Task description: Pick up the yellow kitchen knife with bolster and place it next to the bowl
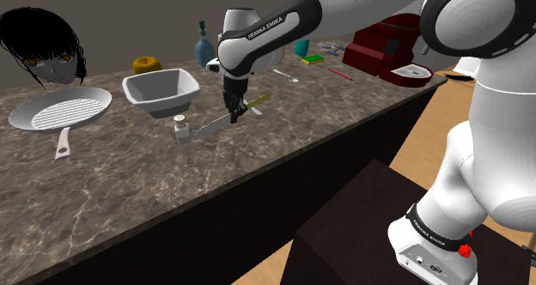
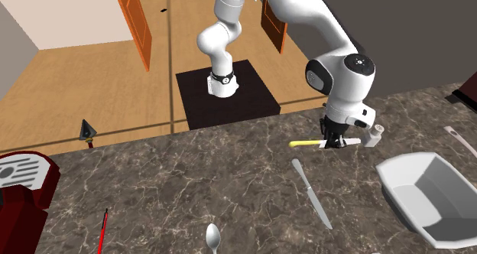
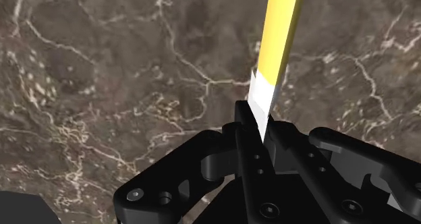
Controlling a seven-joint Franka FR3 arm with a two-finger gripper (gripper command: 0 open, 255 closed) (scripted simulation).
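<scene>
Shoulder view: end effector [image 1: 234, 114] clamped on the yellow-handled knife [image 1: 213, 124] at its blade, over the marble table [image 1: 120, 176], right of the white bowl [image 1: 160, 91].

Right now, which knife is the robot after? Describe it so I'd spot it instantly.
On the dark marble counter, look past the white bowl toward the arm's black gripper. The knife is clasped in it, beside a small white shaker. Its bright yellow handle sets it apart from the all-grey knife lying nearby.
</scene>
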